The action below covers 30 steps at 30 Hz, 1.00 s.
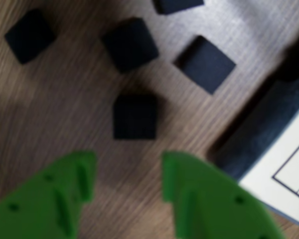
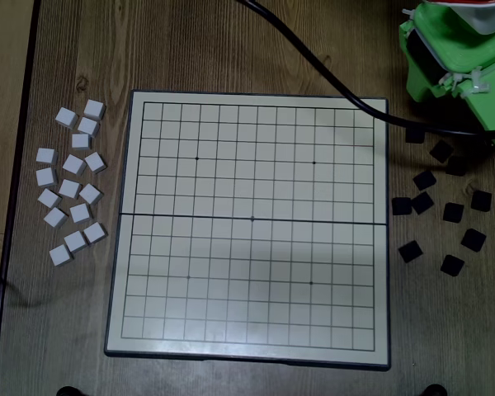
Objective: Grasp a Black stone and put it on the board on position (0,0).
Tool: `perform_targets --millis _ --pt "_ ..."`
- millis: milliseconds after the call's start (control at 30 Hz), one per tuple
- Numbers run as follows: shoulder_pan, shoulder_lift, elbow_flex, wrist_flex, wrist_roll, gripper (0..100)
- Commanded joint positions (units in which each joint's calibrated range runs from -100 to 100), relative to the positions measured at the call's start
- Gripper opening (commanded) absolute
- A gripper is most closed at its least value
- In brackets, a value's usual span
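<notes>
Green fingers (image 1: 65, 194) of the gripper (image 1: 128, 174) stand apart in the wrist view, holding nothing, with bare wood grain between them. Just beyond the gap lies a Black stone (image 1: 135, 117), flat on the table (image 1: 50, 114) and touching neither finger. Four other black blocks (image 1: 130, 44) lie farther out, the topmost cut off by the frame. At the right of that view the dark rim and a cream corner of the board (image 1: 289, 169) show.

From overhead, the board (image 2: 247, 227) fills the middle of the tabletop, and no stones sit on its grid. Black blocks (image 2: 452, 212) are scattered along the table's right edge beside the board, below the green arm (image 2: 445, 58) at the top right corner. White blocks (image 2: 73, 186) cluster along the left edge. A black cable (image 2: 313, 66) crosses the board's top right corner.
</notes>
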Motion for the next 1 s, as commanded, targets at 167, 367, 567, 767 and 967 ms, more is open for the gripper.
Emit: perform_targets --millis 167,367,567,767,967 --pt "-0.42 -3.23 0.73 -2.17 -1.03 12" --pt "-0.42 -2.38 0.73 -2.75 -1.27 12" --pt "-0.42 -1.79 1.41 -3.33 -1.81 12" --pt "-0.06 -1.37 2.09 -4.24 -1.71 12" --pt "0.13 -1.62 2.28 -4.49 -1.61 12"
